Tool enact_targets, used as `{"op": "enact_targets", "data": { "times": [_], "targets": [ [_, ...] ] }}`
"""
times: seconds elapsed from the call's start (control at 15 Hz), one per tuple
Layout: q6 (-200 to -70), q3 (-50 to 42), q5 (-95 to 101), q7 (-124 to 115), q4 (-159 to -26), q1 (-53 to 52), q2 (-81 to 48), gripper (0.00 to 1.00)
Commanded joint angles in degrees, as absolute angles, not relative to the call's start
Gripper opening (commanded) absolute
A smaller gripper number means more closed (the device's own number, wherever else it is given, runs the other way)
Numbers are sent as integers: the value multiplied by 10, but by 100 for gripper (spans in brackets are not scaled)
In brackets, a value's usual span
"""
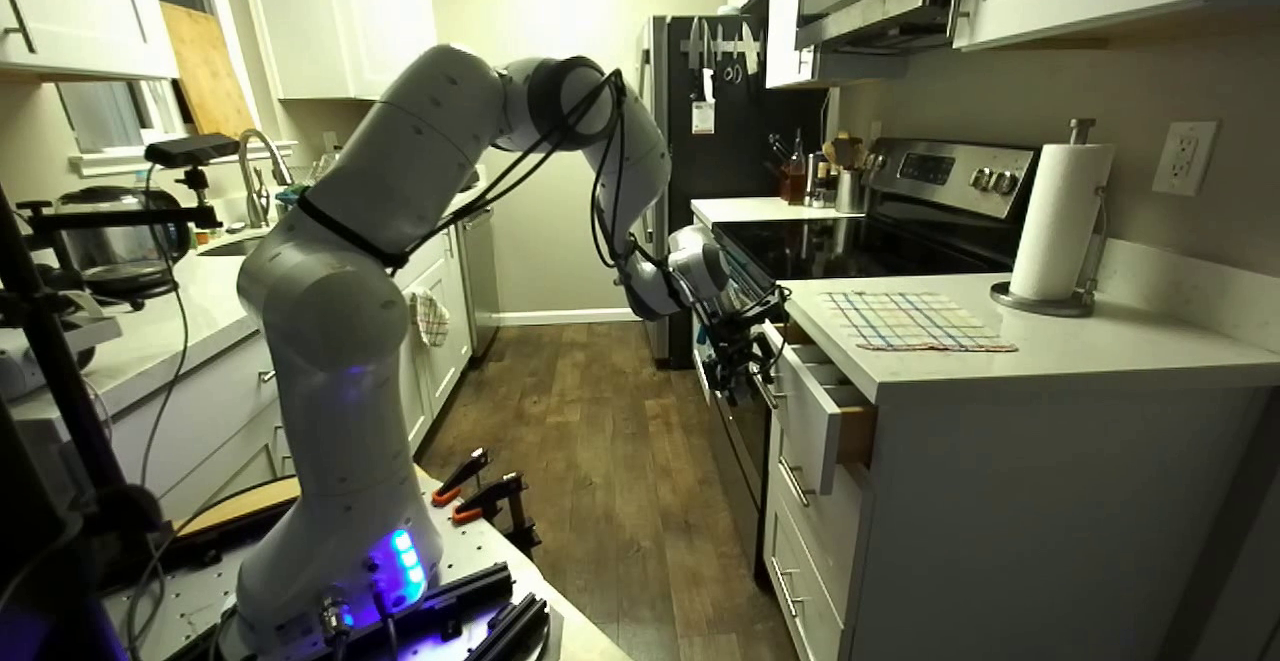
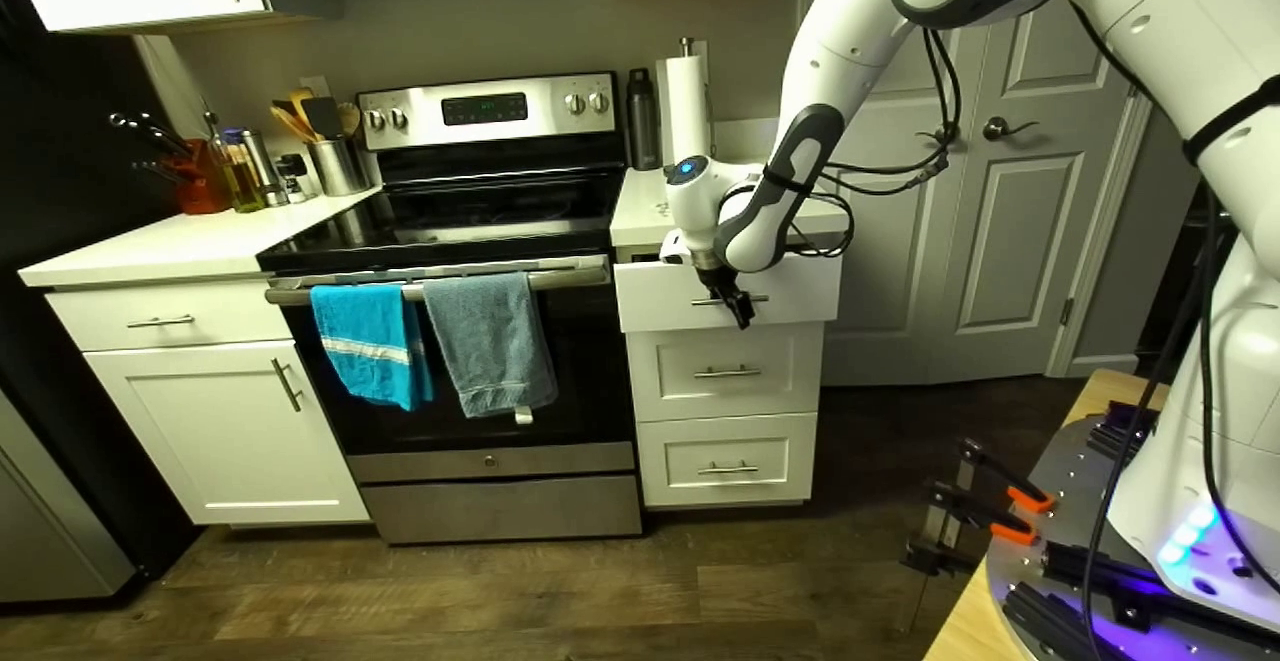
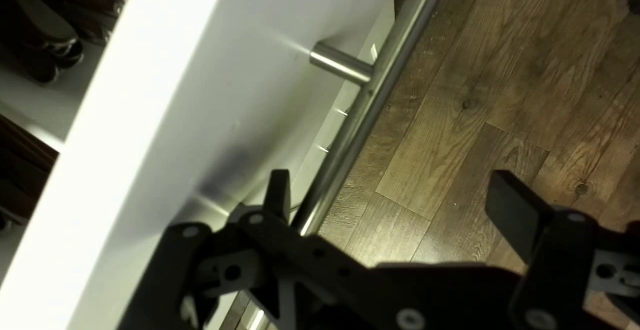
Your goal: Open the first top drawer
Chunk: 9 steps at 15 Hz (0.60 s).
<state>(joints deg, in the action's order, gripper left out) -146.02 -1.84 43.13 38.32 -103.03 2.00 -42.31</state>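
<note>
The first top drawer has a plain white flat front, seen in both exterior views (image 1: 808, 416) (image 2: 648, 299) and in the wrist view (image 3: 240, 85). It stands partly pulled out from under the counter, with a wood-coloured side and light dividers showing. Cutlery (image 3: 50, 45) lies inside at the wrist view's upper left. Its steel bar handle (image 3: 367, 95) runs down to my gripper (image 3: 395, 195). My gripper is open, at the handle in both exterior views (image 1: 738, 366) (image 2: 738, 313). One finger is on the drawer side of the bar, the other well out over the floor.
Two more white drawers (image 2: 727, 373) are below, with bar handles. The oven (image 2: 460, 371) with two hanging towels stands beside the drawers. A checked cloth (image 1: 915, 321) and paper towel roll (image 1: 1060, 221) are on the counter above. Clamps (image 1: 490, 496) stick out from the robot's table.
</note>
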Motion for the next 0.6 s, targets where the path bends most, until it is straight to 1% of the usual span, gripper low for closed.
{"op": "enact_targets", "data": {
  "times": [0.0, 0.53],
  "targets": [
    [-1450, -6, 434, 371, -1044, 0, -425, 100],
    [-1397, 33, 428, 320, -1086, -40, -425, 100]
  ]
}}
